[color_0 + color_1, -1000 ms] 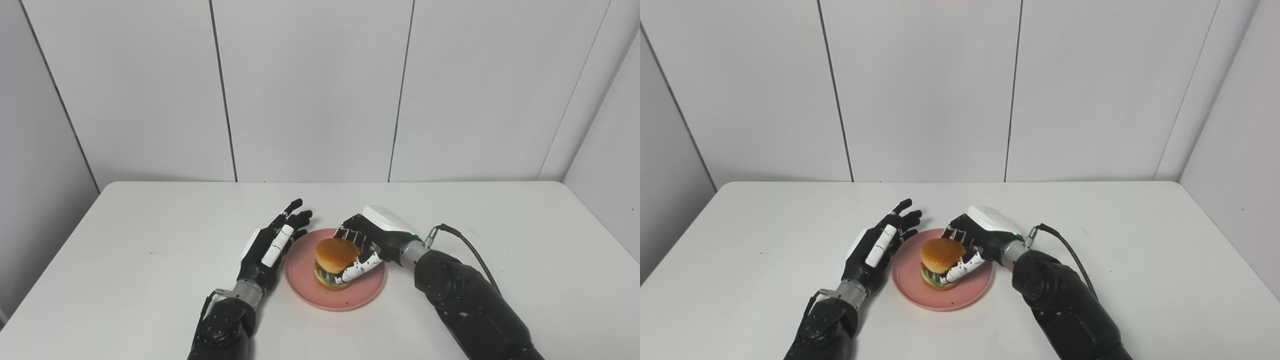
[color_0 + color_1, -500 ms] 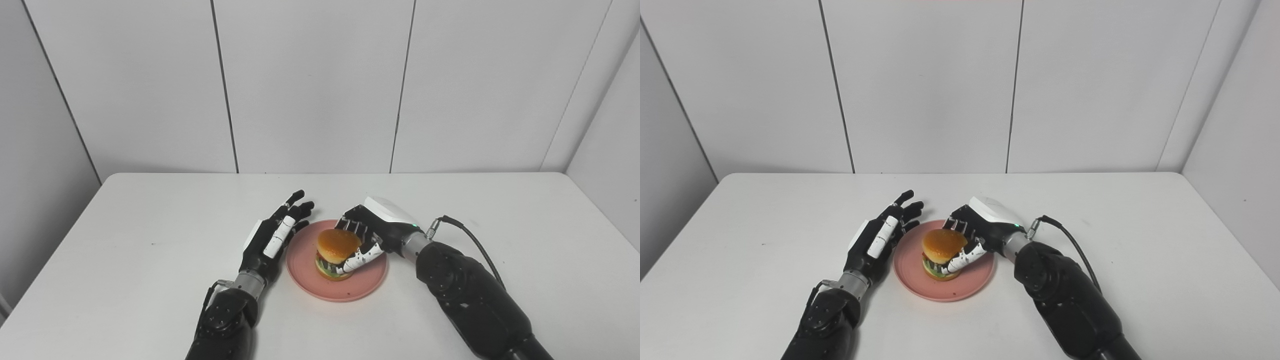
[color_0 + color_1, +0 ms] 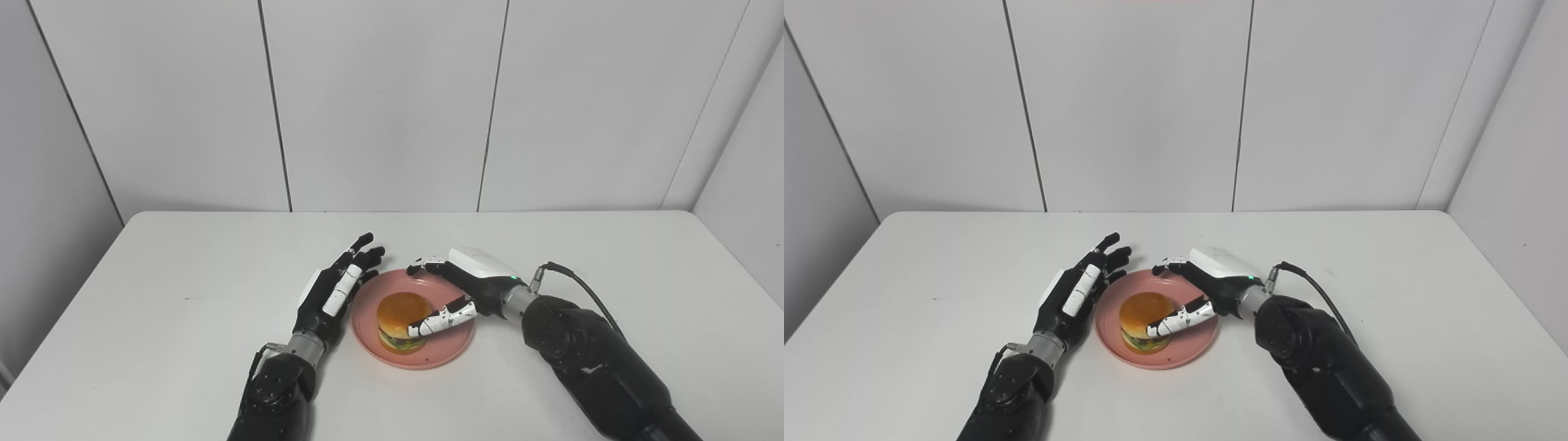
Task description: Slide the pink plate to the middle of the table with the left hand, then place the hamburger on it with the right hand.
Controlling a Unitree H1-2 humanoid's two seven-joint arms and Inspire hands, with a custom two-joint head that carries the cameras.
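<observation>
The pink plate (image 3: 444,349) lies near the middle of the white table. The hamburger (image 3: 399,320) sits on it, left of the plate's centre. My right hand (image 3: 465,288) is open just right of the hamburger, its fingers spread over the plate's far rim and its thumb close beside the bun. My left hand (image 3: 334,294) is open with fingers stretched out, lying on the table against the plate's left rim. In the right eye view the hamburger (image 3: 1142,318) and plate (image 3: 1188,352) show the same way.
The white table (image 3: 153,294) has rounded corners and is bordered by grey wall panels behind and on both sides. A black cable (image 3: 582,291) loops from my right wrist.
My right hand has opened and let go of the hamburger, which now rests lower and a little further left on the plate. The camera tilted between the two earlier frames. The left hand stayed.
</observation>
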